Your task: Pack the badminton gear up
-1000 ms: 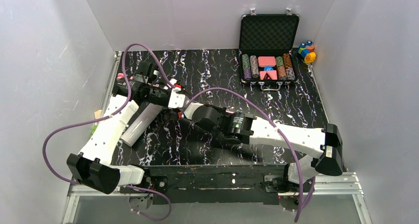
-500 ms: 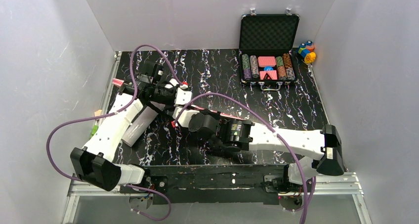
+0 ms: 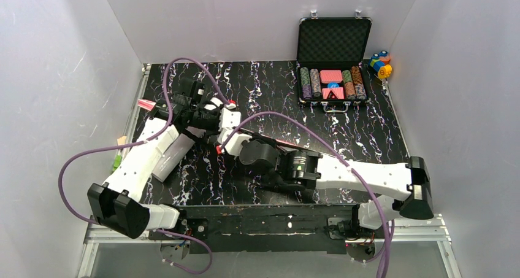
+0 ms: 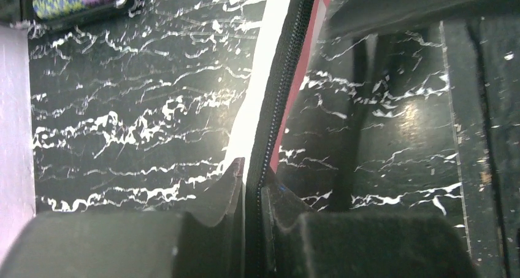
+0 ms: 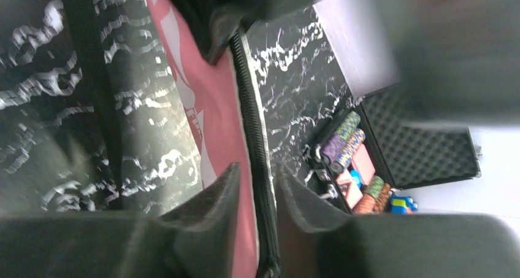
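The pink bag (image 5: 208,106) lies in the left half of the counter (image 3: 368,131), roughly midway between the near and far edges. In the overhead view it is largely hidden beneath both arms. Its edge, which carries a black zipper (image 5: 250,124), is held at one place. The left gripper (image 4: 252,175) has its jaws pressed together on the zipper band, and a white and a red strip of the bag's edge run away from them. The right gripper (image 5: 256,183) has its jaws opening around the zipper band, with pink fabric lying flat to one side. A black strap (image 5: 92,75) runs across the counter beside that fabric. The white tube (image 3: 172,157) lies toward the left edge, just beside the left forearm. A black case (image 3: 331,75) of chips stands open at the far edge, right of centre. Small coloured blocks (image 3: 381,63) sit just beside it in the far right corner.
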`<control>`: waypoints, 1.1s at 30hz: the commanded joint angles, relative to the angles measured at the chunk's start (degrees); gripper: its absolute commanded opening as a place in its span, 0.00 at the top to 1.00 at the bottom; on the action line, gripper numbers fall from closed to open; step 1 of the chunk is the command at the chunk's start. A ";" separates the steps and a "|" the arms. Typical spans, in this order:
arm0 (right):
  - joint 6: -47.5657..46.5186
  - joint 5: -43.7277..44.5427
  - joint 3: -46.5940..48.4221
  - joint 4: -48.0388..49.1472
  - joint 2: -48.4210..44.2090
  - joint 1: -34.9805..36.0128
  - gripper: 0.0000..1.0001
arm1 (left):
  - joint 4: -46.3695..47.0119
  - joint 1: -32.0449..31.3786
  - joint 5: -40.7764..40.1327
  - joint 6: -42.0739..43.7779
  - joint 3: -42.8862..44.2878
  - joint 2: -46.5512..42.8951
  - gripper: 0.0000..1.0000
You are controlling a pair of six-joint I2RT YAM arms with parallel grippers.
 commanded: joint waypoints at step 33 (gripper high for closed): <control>70.57 -36.95 -20.63 12.01 -31.21 -31.50 0.36 | 11.62 0.45 -7.10 -35.21 7.28 -3.20 1.00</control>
